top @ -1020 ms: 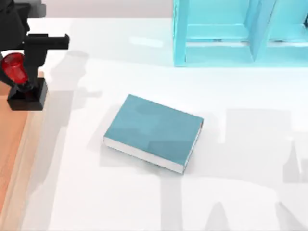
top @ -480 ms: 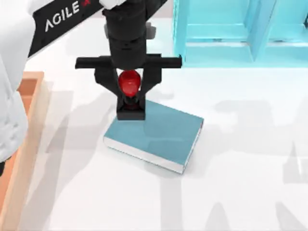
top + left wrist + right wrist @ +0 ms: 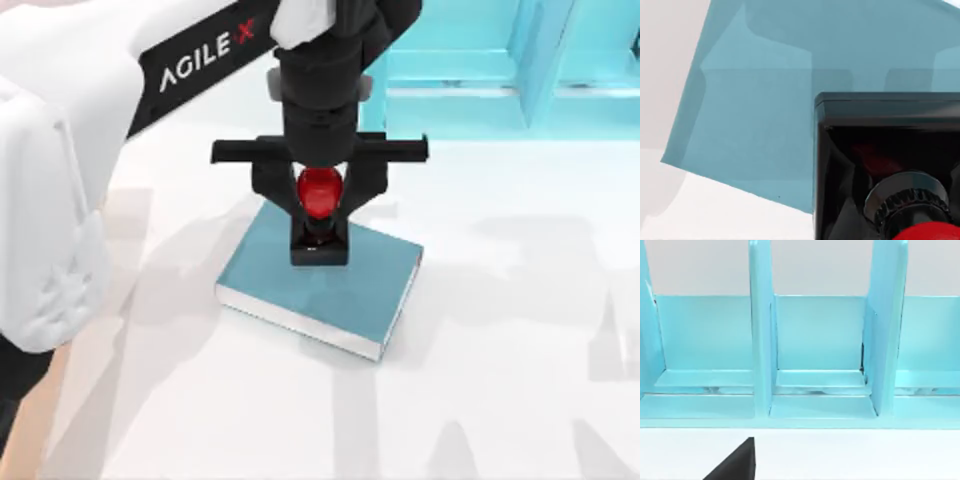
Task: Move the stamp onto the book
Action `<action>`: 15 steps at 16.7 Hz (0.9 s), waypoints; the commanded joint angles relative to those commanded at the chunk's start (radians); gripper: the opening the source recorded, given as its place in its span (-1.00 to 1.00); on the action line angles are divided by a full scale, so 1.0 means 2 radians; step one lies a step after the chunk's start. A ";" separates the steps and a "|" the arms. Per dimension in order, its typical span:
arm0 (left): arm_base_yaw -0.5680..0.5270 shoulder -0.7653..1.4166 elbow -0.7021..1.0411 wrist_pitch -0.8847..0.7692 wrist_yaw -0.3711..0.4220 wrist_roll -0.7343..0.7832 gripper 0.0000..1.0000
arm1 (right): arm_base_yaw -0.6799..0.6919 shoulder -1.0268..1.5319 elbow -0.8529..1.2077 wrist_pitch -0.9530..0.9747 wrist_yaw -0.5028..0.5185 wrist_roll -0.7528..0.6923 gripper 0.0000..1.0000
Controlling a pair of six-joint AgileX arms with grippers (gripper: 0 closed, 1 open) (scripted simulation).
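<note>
The teal-blue book [image 3: 350, 290] lies flat near the table's middle, white page edges toward the front. My left gripper [image 3: 319, 192] hangs over the book's far part, shut on the stamp [image 3: 319, 215] by its red knob. The stamp's black square base is over the cover; whether it touches the cover I cannot tell. In the left wrist view the black base [image 3: 887, 165] and a bit of red knob sit close up against the teal cover of the book [image 3: 755, 115].
A light-blue shelf unit [image 3: 500, 70] stands at the back right, its open compartments facing the right wrist view as shelf unit [image 3: 815, 355]. A wooden tray edge [image 3: 30, 420] shows at the far left behind my left arm.
My left gripper carried the stamp from the far-left wooden tray rightward across the table, and now holds it over the book's far part.
</note>
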 joint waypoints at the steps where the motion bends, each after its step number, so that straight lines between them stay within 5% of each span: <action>1: 0.000 0.000 0.003 -0.002 0.000 0.000 -1.00 | 0.000 0.000 0.000 0.000 0.000 0.000 1.00; 8: -0.002 0.002 0.013 -0.009 0.000 -0.001 -1.00 | 0.000 0.000 0.000 0.000 0.000 0.000 1.00; 15: -0.002 0.002 0.013 -0.009 0.000 -0.001 0.06 | 0.000 0.000 0.000 0.000 0.000 0.000 1.00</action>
